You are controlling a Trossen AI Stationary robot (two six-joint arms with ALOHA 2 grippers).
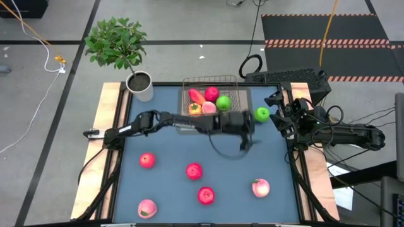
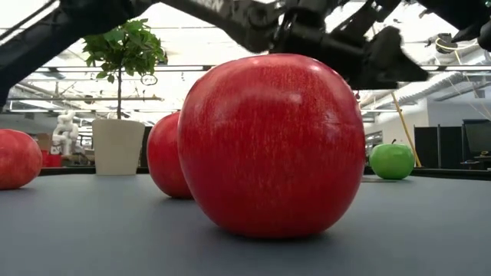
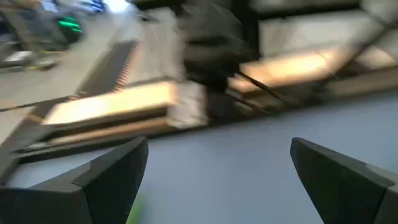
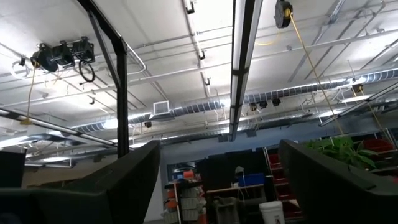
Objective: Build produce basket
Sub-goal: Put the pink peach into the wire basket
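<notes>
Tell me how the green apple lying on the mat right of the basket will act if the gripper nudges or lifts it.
The green apple looks round and sits free on the flat mat, so a nudge would probably roll it. Its skin looks smooth and glossy, so fingers might slip unless they close across its widest part. It looks rigid, unlikely to deform.

Basket (image 1: 237, 94) at table (image 1: 170, 135) rear; loose apples (image 1: 194, 170) in front.

Grey floor (image 1: 57, 126) around blue table (image 1: 170, 189). Striped black mat (image 1: 328, 28) behind. Long ceiling lights (image 4: 244, 56), silver pipes (image 4: 261, 102) overhead.
</notes>
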